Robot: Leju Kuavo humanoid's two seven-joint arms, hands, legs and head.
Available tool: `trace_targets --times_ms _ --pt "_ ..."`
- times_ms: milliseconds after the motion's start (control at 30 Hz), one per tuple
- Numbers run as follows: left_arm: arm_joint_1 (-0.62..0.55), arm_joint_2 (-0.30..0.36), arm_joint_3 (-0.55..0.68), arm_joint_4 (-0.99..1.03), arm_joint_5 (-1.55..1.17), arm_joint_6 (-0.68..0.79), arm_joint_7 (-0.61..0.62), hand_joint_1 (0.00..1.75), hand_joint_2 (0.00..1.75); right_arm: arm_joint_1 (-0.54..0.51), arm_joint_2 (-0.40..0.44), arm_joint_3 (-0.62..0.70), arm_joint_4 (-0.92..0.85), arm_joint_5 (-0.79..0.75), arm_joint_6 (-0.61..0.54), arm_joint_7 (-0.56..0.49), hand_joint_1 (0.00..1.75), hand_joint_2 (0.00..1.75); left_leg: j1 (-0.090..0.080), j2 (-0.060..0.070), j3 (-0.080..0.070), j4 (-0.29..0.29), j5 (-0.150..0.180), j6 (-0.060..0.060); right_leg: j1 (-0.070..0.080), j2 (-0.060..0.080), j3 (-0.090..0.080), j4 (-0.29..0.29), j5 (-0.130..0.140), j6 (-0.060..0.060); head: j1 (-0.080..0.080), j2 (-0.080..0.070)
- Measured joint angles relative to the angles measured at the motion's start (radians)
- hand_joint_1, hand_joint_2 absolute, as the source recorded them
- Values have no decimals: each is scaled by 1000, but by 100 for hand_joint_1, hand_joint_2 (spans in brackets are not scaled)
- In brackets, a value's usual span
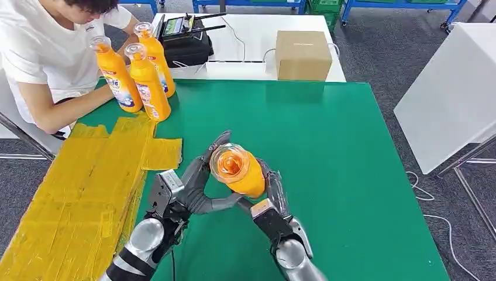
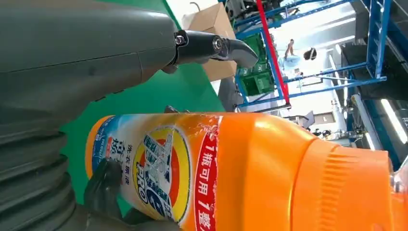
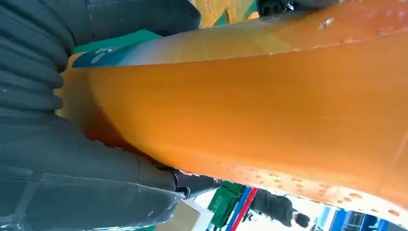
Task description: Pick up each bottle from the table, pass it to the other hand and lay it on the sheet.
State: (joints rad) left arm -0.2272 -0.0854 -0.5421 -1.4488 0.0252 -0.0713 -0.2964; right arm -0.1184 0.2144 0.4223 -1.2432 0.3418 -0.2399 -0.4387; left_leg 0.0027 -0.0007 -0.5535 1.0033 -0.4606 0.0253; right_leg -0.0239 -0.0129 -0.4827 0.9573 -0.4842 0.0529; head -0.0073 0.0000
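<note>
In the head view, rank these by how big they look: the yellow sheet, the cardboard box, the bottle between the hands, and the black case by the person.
1. yellow sheet, by far the largest.
2. cardboard box.
3. black case and held bottle: these look alike; the bottle is end-on and nearer the camera, so I won't rank them.

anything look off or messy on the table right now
The yellow sheet is rough: patched from taped strips, wrinkled, with ragged edges and one piece jutting out by the standing bottles. Nothing is spilled or tipped. The held bottle sits upright between the left hand and right hand.
</note>
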Motion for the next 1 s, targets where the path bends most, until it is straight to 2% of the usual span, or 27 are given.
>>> trace_targets --times_ms 700,767,1000 --pt "0 0 -6 1 0 2 0 0 175 0 0 0 2 0 0 0 175 175 0 0 0 0 0 0 0 0 0 0 0 0 0 0" --pt "0 0 -7 1 -20 14 -36 0 175 -4 1 3 5 3 14 20 175 175 0 0 -1 0 0 0 0 0 0 0 0 0 0 0" --pt "-4 -17 -63 -27 -50 90 -53 0 175 -101 61 63 195 -17 -33 -2 175 175 0 1 -1 0 0 0 0 1 -1 0 0 0 0 0"
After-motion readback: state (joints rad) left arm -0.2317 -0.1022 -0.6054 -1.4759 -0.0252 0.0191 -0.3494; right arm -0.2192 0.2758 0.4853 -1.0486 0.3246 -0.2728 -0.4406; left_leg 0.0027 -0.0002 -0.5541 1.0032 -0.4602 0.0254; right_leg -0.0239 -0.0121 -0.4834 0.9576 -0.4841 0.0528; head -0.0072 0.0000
